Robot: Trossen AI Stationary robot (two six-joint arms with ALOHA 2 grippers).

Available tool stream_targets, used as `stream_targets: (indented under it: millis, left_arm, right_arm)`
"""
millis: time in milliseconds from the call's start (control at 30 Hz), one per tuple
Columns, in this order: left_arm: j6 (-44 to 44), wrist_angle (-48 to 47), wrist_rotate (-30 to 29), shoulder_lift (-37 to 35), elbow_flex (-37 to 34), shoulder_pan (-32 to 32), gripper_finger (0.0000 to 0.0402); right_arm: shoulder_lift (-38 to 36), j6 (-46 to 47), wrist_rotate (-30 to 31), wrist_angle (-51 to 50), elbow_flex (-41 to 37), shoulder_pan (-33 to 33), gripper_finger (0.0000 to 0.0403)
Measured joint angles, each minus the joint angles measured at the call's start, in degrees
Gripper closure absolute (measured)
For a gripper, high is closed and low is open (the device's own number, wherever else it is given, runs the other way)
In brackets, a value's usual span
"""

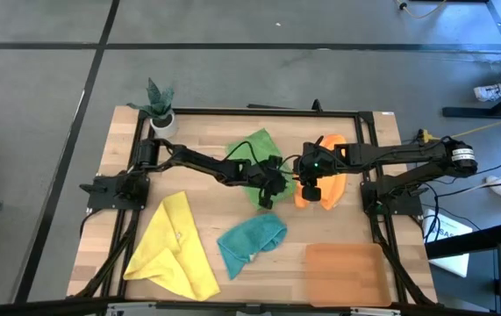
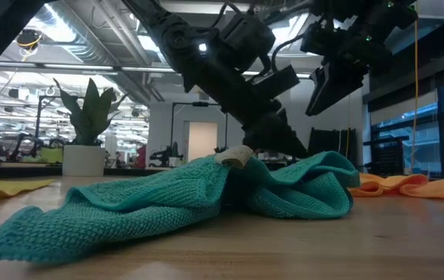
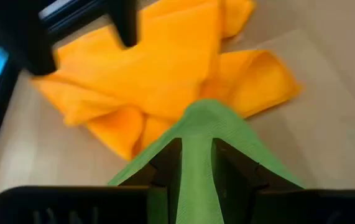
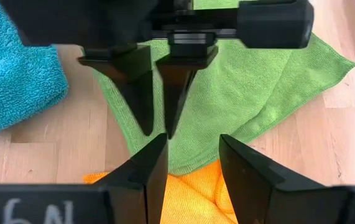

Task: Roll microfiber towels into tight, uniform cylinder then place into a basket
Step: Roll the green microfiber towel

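Jaws of left gripper (image 3: 196,165) parted, empty, above green towel (image 1: 254,158) (spread mostly flat); right gripper (image 4: 193,162) parted, empty.

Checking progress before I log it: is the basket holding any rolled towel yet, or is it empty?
Empty. In the high view the basket shows only its bare orange-brown floor, and the green, orange, yellow and teal towels all lie unrolled on the table.

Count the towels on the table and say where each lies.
4. Green towel at centre, under the left arm; orange towel beside it, under the right arm; teal towel nearer the front; yellow towel front left. None looks hidden.
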Motion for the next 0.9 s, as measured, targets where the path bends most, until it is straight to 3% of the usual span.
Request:
stream_targets:
  millis: [200, 333, 433, 633, 900]
  left_arm:
    - [-1.36, -4.94, -12.07, -1.81, 0.01, 0.04, 0.0324]
    - [-6.44, -17.57, -13.56, -4.49, 0.00, 0.96, 0.0324]
    - [-12.25, -26.86, -12.04, -6.00, -0.02, 1.75, 0.0324]
    - [-16.58, -34.79, -0.81, -5.04, -0.04, 2.37, 0.0324]
    - [-16.07, -46.22, -0.27, -5.18, 0.17, 1.43, 0.0324]
  right_arm:
    - [0.00, 0.59, 0.00, 0.08, 0.00, 0.00, 0.0257]
    - [0.00, 1.55, 0.00, 0.00, 0.00, -0.02, 0.0257]
    - [0.00, 1.49, 0.00, -0.07, 0.00, -0.01, 0.0257]
    - [0.04, 1.34, -0.02, -0.07, 0.00, -0.02, 0.0257]
    - [0.04, 1.31, -0.02, -0.07, 0.00, -0.02, 0.0257]
